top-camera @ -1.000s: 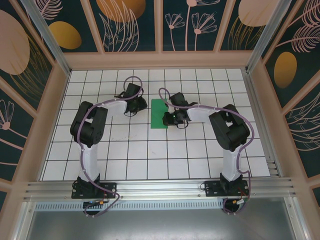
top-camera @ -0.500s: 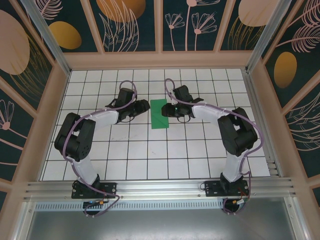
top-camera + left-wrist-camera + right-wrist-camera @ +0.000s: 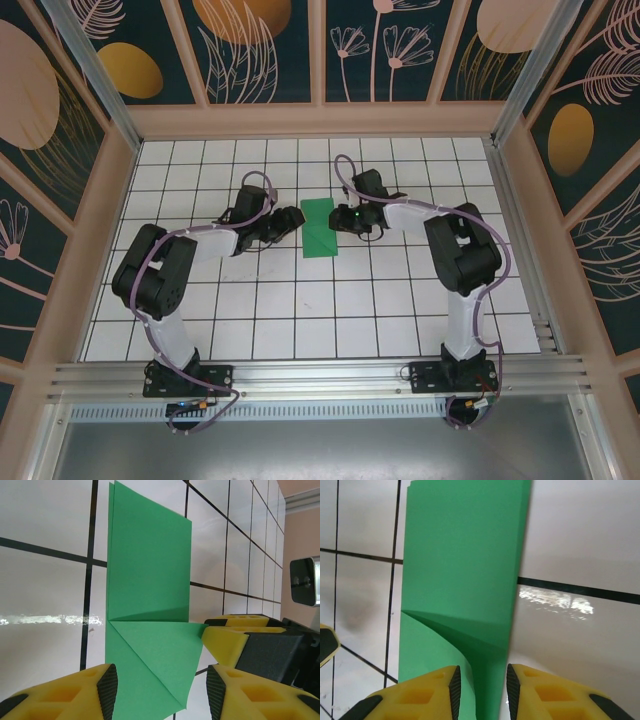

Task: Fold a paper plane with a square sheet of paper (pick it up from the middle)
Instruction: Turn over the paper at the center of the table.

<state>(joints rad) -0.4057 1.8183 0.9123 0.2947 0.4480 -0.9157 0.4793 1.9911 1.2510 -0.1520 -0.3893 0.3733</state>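
on the grid table (image 3: 300, 310) lies a creased green sheet (image 3: 320, 228), left fingers (image 3: 65, 695) and right fingers (image 3: 415, 695) apart.

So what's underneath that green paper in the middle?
The green paper lies on the white gridded table, whose tiles show all round it. The paper is folded over on itself, so its lower layers and the patch of table directly beneath are covered.

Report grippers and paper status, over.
Left gripper, right gripper open, low over green paper. Paper folded narrow, corner flap creased, on table. Nothing blocking.
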